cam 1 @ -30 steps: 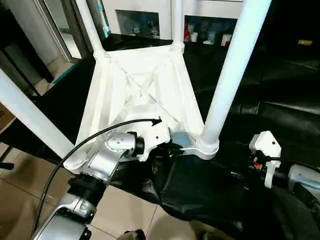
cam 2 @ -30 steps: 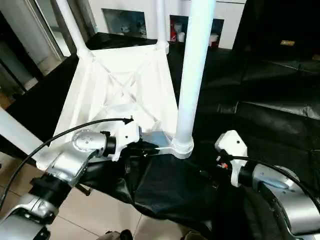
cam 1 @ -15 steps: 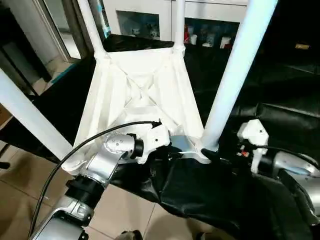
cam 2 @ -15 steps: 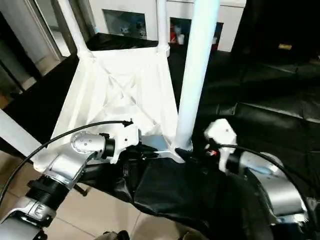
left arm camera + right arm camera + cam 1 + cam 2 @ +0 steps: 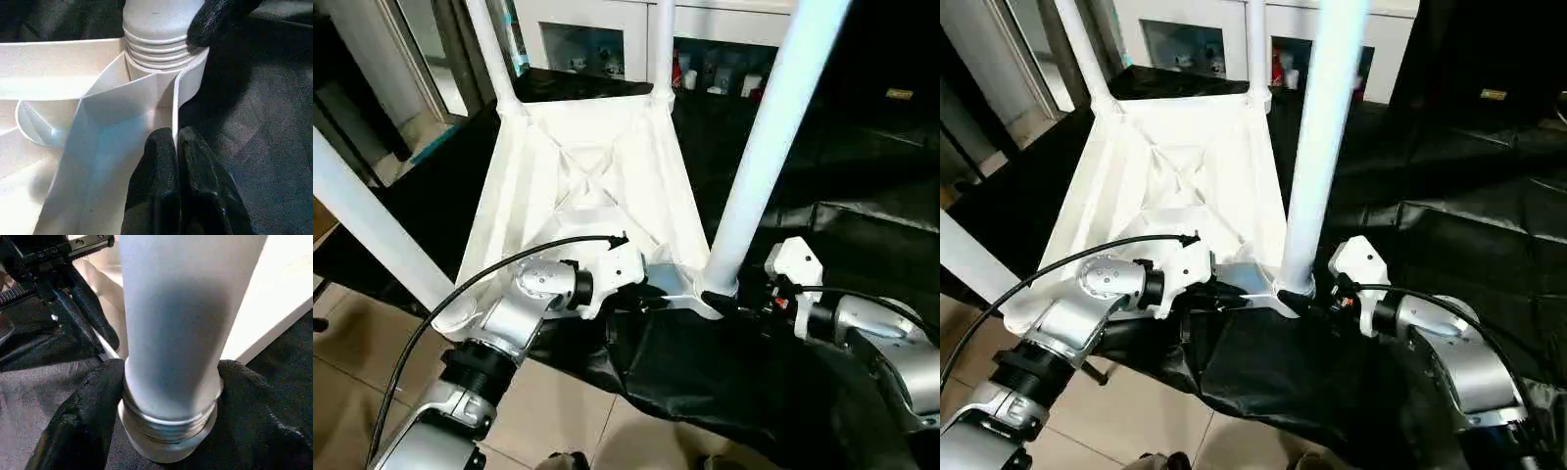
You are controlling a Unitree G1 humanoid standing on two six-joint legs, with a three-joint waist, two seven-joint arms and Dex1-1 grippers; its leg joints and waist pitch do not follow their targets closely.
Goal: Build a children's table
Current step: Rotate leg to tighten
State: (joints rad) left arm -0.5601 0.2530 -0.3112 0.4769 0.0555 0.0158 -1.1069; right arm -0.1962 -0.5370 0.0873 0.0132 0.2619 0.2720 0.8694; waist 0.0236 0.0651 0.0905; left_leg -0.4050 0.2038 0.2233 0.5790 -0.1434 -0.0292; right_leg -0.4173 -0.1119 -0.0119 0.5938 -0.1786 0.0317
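Between the black fingers of the right gripper (image 5: 168, 396) stands the flared, ribbed foot of a long round white plastic tube leg (image 5: 773, 137), one finger (image 5: 85, 411) pressed to each side of it, so the jaws are grasping the leg just above its socket. Just beside that grip, the left gripper (image 5: 176, 147) has its two black fingers clenched on the thin upright rim at the near corner of the upside-down white plastic children's table top (image 5: 597, 166), pinching the wall next to the round corner socket the leg sits in. Under both grippers lies a crumpled black sheet (image 5: 724, 372). Beyond the jaws the ribbed underside of the top runs away from the robot, with two more white legs rising at its far corners and another slanting up at the near left. Farther off stands a white cabinet with glass doors (image 5: 607, 39).
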